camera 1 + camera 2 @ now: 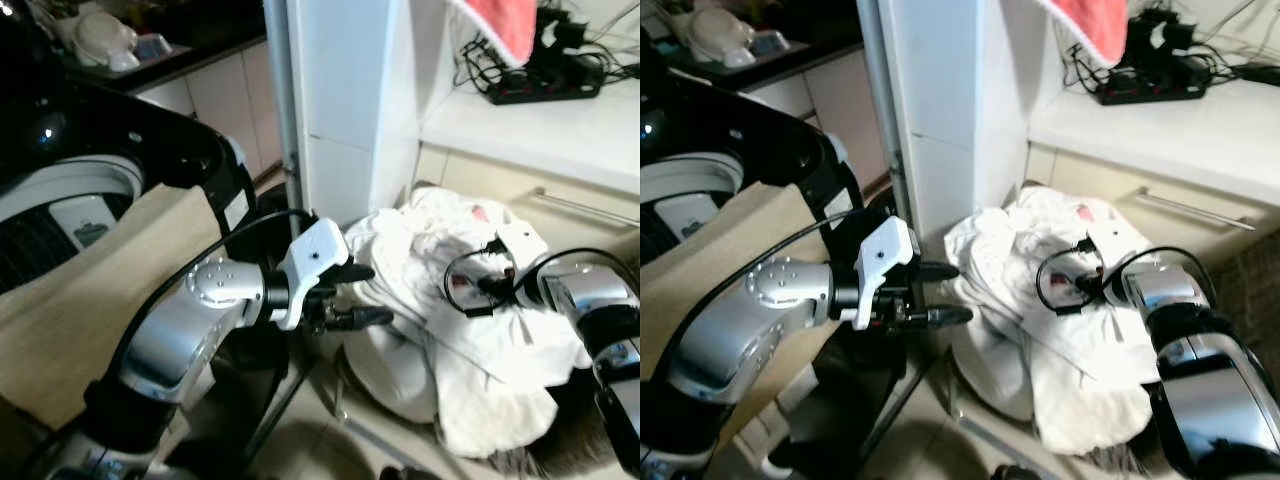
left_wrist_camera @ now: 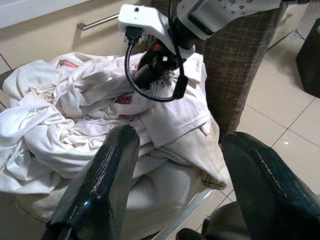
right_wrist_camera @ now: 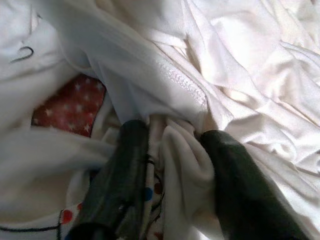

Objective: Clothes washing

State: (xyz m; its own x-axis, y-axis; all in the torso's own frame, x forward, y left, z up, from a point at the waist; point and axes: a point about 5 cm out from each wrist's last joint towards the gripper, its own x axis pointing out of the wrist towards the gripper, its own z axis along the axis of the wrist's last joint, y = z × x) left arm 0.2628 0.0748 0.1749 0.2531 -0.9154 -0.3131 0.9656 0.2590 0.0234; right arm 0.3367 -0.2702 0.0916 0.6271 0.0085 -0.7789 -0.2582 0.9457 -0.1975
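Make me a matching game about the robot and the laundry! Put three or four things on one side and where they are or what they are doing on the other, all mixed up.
Things:
1. right gripper
2. left gripper
3. power strip
4. red cloth

Places or states:
a. open, beside the white clothes
b. on the white counter
c. fingers pushed into the clothes, a fold between them
d. hanging at the top, above the counter

Pairs: 1-c, 2-a, 3-b, 4-d
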